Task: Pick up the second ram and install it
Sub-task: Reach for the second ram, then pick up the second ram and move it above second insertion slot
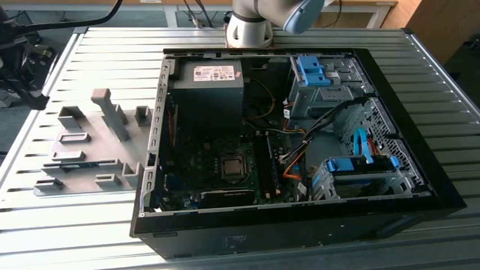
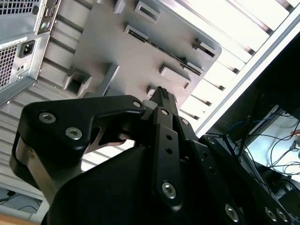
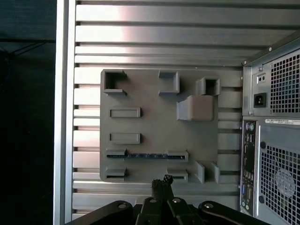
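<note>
Exterior view, starting at its left: you have a grey fixture plate [image 1: 82, 152] lying flat on the slatted metal tabletop [image 1: 45, 225]. The second ram [image 1: 81, 165] sits in one of the plate's slots, a thin blue-green strip between grey blocks. Just beside the plate, toward the exterior view's right, the open computer case [image 1: 420, 185] lies on its side. Its motherboard [image 1: 217, 169] faces up, the power supply [image 1: 208, 84] sits at the end nearest the arm's base [image 1: 251, 25], and the blue drive brackets [image 1: 311, 70] are farther right.

In the first wrist view, the ram shows as a blue-green line across the plate, seated in its holder and untouched. Your gripper [image 3: 161, 180] looks down over the plate's edge with its fingers [image 3: 157, 187] closed together and nothing between them. The tips are well away from the ram. They hang high above the plate. In the second wrist view, the fingers meet in one narrow tip over the same plate.
</note>
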Action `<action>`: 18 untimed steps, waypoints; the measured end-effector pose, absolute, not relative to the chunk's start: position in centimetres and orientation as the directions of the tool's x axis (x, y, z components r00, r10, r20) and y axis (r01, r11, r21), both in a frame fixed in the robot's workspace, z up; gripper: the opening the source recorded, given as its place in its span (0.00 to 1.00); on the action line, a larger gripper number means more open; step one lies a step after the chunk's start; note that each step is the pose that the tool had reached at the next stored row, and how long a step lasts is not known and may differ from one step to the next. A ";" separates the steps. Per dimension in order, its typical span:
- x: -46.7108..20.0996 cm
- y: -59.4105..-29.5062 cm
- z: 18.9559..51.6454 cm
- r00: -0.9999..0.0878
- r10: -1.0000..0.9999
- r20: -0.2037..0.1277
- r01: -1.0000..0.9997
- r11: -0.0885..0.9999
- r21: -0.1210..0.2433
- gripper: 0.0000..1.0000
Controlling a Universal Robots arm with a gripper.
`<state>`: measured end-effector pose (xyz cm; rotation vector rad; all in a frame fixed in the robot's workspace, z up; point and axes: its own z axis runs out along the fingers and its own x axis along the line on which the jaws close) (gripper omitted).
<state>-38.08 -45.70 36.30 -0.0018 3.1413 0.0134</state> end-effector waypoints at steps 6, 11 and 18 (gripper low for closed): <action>-38.1 -45.7 36.3 -1.000 -0.001 0.000 -0.001 1.000 0.008 0.10; -38.1 -45.7 36.3 -1.000 -0.001 0.000 -0.001 1.000 0.008 0.10; -38.1 -45.7 36.3 -1.000 -0.015 0.000 -0.015 1.000 0.008 0.10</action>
